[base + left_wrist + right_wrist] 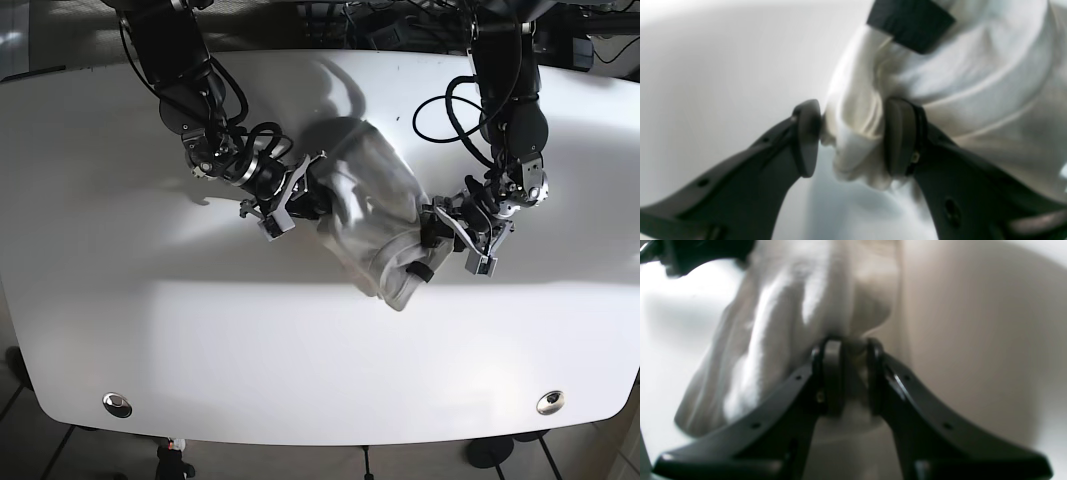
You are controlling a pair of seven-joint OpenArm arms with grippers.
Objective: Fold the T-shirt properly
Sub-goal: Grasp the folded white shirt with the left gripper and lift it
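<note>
Up close in the left wrist cam, the left hand point(848, 140) has its two pads pinched on a bunched wad of the white T-shirt point(973, 83), fabric squished between them and bulging out a bit below the tips. Past the pads the shirt spreads up and to the right w/ a couple of seam lines showing, and there's a dark blurry block point(910, 25) beyond it at the top, can't tell what exactly. Right wrist cam is similar: the right hand point(850, 376) has pads pressed nearly together w/ a thin fold of the T-shirt point(780, 323) caught between them, rest of the cloth running off ahead and to the left in long wrinkles, pretty blurry tbh. In the base cam the shirt point(375, 215) is a crumpled bundle strung between the two hands, over the middle of the white table point(320, 350); can't tell if it's touching the surface. The right hand point(300, 195) grips the bundle's upper-left end, the left hand point(435, 235) has the lower-right end, and a lump of cloth sags down just below the left hand. Farther back both black arms go up toward the far table edge, w/ looped cables point(450, 110) hanging by the left arm. Two round metal fittings point(118, 404) sit near the front corners of the table.
</note>
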